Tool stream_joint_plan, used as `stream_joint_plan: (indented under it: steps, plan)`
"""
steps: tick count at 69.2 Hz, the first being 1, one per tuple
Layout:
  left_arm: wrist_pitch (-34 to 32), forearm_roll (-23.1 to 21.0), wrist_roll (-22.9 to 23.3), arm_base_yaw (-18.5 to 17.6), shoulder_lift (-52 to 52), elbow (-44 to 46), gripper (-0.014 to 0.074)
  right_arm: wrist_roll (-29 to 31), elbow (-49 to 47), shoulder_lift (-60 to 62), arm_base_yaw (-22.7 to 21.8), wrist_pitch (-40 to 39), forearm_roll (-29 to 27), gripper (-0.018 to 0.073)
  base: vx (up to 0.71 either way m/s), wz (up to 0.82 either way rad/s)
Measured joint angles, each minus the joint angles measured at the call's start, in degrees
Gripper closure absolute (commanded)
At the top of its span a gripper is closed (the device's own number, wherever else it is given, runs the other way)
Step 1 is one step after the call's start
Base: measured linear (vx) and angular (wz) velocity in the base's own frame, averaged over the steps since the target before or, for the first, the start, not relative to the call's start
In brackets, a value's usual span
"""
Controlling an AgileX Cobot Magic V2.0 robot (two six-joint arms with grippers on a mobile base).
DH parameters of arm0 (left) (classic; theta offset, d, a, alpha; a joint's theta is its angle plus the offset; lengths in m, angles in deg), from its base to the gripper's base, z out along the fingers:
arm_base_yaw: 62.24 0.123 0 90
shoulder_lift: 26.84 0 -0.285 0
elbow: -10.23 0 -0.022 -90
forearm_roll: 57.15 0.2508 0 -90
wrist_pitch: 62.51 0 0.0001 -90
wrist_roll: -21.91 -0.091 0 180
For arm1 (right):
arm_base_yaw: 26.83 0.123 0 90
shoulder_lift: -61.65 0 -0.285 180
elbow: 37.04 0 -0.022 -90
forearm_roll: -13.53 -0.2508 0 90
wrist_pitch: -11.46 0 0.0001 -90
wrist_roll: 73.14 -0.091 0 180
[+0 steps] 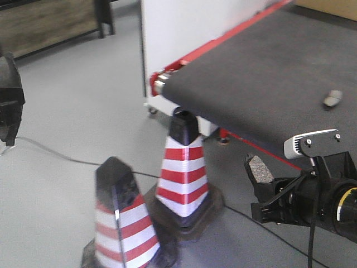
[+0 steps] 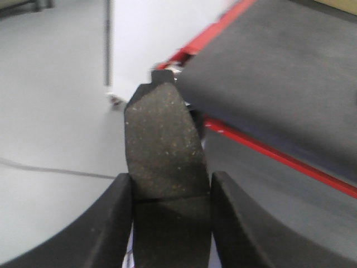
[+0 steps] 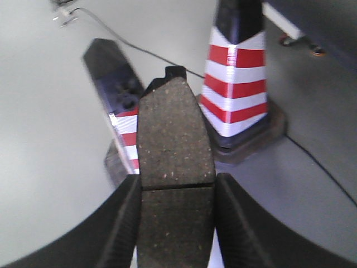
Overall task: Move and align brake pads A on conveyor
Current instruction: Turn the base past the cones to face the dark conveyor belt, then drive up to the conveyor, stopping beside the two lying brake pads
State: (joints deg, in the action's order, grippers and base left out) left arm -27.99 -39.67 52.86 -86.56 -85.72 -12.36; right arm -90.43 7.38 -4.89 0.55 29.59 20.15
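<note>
Item 1, nearest your lens: your right gripper [image 3: 175, 209] was clamped on a brake pad [image 3: 174, 151], its two black fingers [image 3: 120, 223] pressed against the pad's long edges. That pad showed its gritty grey-brown face with the groove running across it, and a black tab of backing plate stuck out at the far tip. From the front view you could see the same gripper [image 1: 266, 192] low at the right, holding its pad [image 1: 259, 169] tilted up above the floor, short of the belt.

Item 2: your left gripper [image 2: 170, 215] was likewise clenched on a second brake pad [image 2: 163, 145], fingers [image 2: 114, 223] tight on both sides, gritty face toward the camera, groove near the grip. It hung over the floor just off the corner of the conveyor.

Item 3: the conveyor [image 1: 262, 72], a dark felt-like belt with a red edge strip [image 1: 223, 39], filled the upper right of the front view. You had one small grey object [image 1: 333, 99] lying on the belt near the right edge; it was too blurred for you to tell whether it was a pad.

Item 4: two red-and-white striped cones stood on the grey floor [image 1: 72, 111], one cone [image 1: 182, 167] near the belt's corner, the nearer cone [image 1: 120, 218] just beside it.

Item 5: a thin cable [image 1: 50, 151] lay across the floor.
</note>
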Motion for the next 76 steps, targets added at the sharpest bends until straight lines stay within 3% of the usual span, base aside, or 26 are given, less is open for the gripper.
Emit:
stream_joint_plan:
  steps: [43, 76]
  plan:
    - [-0.01, -0.05, 0.00, 0.00, -0.05, 0.00, 0.0398, 0.00, 0.00, 0.05, 0.00, 0.06, 0.00, 0.0463, 0.17, -0.64]
    - [-0.09, 0.03, 0.00, -0.11, -0.05, 0.00, 0.0398, 0.00, 0.00, 0.05, 0.00, 0.46, 0.00, 0.0463, 0.11, -0.42]
